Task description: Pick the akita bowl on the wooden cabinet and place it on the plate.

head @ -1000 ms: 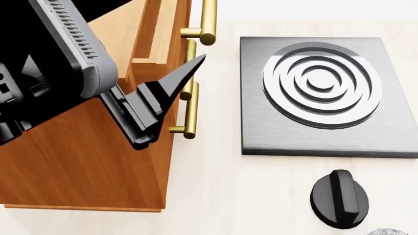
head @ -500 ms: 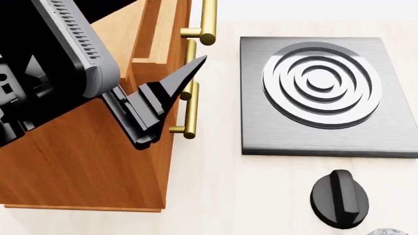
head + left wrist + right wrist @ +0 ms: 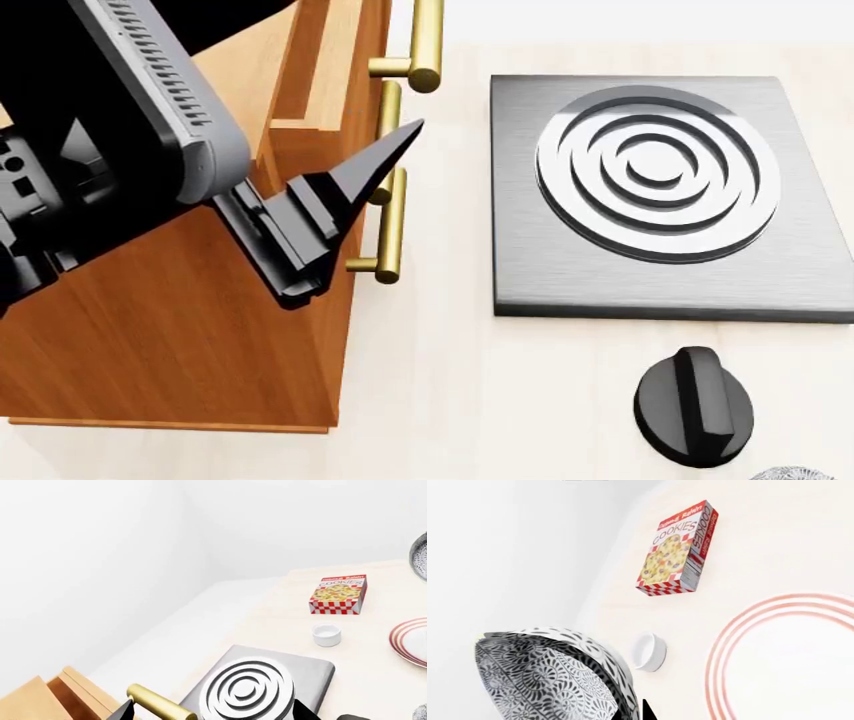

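Hovering over wooden cabinet (image 3: pixel 200 300), left end effector (image 3: pixel 350 190) state unclear; plate (image 3: pixel 787 660) empty.

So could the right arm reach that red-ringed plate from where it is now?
Probably yes. In the right wrist view the plate lies close by, its visible part bare; the white cup and cookie box stand clear of it, not across the way.

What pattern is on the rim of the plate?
The plate is white with thin red concentric rings near its rim, seen best in the right wrist view.
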Controlling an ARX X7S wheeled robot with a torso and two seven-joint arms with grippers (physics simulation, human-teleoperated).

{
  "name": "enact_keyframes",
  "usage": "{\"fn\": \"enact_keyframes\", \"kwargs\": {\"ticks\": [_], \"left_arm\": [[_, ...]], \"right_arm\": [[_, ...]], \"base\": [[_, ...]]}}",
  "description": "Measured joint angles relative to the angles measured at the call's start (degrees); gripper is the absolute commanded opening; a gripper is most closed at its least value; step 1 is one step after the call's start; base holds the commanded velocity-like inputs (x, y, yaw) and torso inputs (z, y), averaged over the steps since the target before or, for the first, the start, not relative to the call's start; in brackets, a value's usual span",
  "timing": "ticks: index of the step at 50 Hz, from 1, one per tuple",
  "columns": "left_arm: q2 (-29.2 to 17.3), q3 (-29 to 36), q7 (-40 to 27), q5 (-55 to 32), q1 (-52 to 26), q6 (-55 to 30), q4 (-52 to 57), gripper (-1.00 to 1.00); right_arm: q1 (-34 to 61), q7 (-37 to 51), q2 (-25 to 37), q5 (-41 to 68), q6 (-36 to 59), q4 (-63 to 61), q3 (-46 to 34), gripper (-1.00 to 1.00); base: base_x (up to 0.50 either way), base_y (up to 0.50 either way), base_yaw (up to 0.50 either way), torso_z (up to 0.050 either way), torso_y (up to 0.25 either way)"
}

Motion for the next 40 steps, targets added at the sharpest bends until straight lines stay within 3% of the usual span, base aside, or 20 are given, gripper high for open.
{"fn": "enact_keyframes", "kwargs": {"ticks": [40], "left_arm": [[1.1,0.7,0.8,1.6,2.1,1.6,-2.3,1.00]], "right_arm": [[2.8,0.0,-4.9,8.3,-1.6,8.6,3.3,-1.00]], "base": [[0.00,0.00,0.00,0.000,0.000]]}}
